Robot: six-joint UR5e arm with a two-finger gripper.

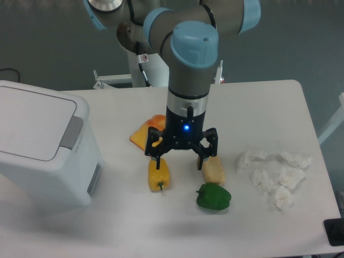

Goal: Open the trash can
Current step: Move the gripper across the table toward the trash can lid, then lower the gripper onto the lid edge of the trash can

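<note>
The white counter fills most of the view; its near edge and left part run out of the picture. The trash can stands at the far left of it, lid down and flat, with a grey latch strip along the lid's right edge and a grey panel on the side below. Its left side is cut off by the picture's edge.

The robot arm comes down from the top of the view, where its upper links are cut off, and points down at a slant over the middle of the counter, well apart from the trash can. Its end effector hangs above the food with its black fingers spread apart and nothing between them; a small blue light glows on the wrist.

The arm hides most of an orange slice of bread and the rounded orange thing on it, so only the left corner and a sliver of the top show. A yellow pepper lies just below the finger on the picture's left, and a pale yellow block, hard to identify, lies just below the finger on the picture's right. A green pepper lies near the front. Crumpled white paper lies in a loose cluster at the right. A dark object at the bottom right corner is mostly cut off.
</note>
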